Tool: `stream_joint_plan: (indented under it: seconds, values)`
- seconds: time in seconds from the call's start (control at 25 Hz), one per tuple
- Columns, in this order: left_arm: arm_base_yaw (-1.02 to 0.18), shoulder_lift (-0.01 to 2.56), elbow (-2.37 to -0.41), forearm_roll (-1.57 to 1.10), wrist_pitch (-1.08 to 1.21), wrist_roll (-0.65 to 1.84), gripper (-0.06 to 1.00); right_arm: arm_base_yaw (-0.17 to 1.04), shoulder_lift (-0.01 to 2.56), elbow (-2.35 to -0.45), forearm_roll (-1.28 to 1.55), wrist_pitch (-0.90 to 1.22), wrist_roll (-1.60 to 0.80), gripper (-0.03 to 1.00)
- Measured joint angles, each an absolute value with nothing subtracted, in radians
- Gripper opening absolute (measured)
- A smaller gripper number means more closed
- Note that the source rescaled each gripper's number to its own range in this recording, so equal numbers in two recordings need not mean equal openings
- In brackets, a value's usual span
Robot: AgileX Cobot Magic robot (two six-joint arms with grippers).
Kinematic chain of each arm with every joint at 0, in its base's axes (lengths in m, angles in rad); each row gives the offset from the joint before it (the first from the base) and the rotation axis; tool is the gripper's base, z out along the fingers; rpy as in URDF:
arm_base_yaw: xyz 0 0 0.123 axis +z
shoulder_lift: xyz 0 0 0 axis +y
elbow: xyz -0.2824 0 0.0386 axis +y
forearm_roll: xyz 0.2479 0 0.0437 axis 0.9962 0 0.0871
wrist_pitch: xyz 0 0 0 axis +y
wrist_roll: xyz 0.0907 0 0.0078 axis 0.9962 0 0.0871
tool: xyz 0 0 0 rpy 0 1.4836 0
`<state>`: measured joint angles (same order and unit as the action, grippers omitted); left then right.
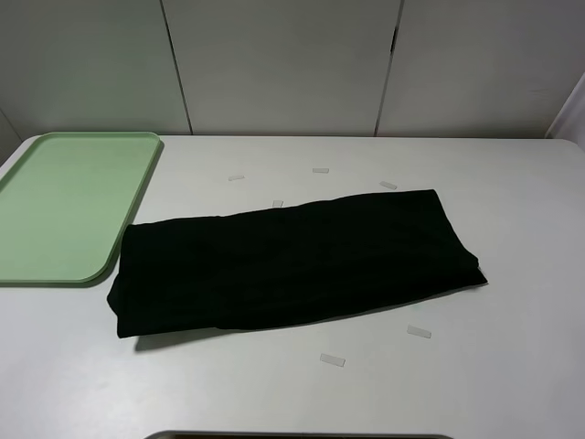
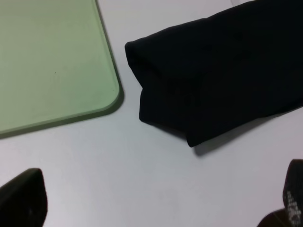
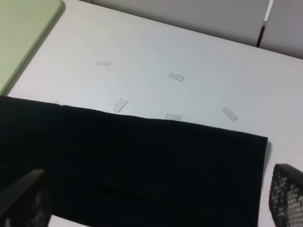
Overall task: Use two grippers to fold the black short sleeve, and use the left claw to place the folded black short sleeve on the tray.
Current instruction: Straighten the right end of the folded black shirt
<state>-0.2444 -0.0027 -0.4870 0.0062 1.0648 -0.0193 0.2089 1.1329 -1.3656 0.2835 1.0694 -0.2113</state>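
The black short sleeve (image 1: pixel 292 265) lies folded into a long flat black strip across the middle of the white table, no lettering showing. Its left end (image 2: pixel 213 75) lies beside the tray's near corner. The pale green tray (image 1: pixel 64 206) sits at the table's left, with nothing on it. Neither arm shows in the exterior high view. My left gripper (image 2: pixel 156 203) is open, above bare table short of the cloth's left end. My right gripper (image 3: pixel 156 203) is open above the cloth (image 3: pixel 132 165) near its right end. Both grippers hold nothing.
Several small clear tape strips lie on the table beyond the cloth (image 1: pixel 320 170) and in front of it (image 1: pixel 332 360). Grey wall panels (image 1: pixel 283 64) stand behind the table. A dark edge (image 1: pixel 297 435) shows at the table's front.
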Motion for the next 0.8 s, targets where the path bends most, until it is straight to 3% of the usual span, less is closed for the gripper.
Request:
stream_joint_plan:
  seconds: [0.36,0.8]
  values:
    - [-0.244,-0.003,-0.487,0.006,1.065,-0.02,1.0,0.209,1.178,-1.366,0.293,1.082,-0.212,1.0]
    - [-0.244,-0.003,-0.487,0.006,1.065,-0.02,1.0,0.209,1.462,-1.366,0.302,1.108,-0.272,1.0]
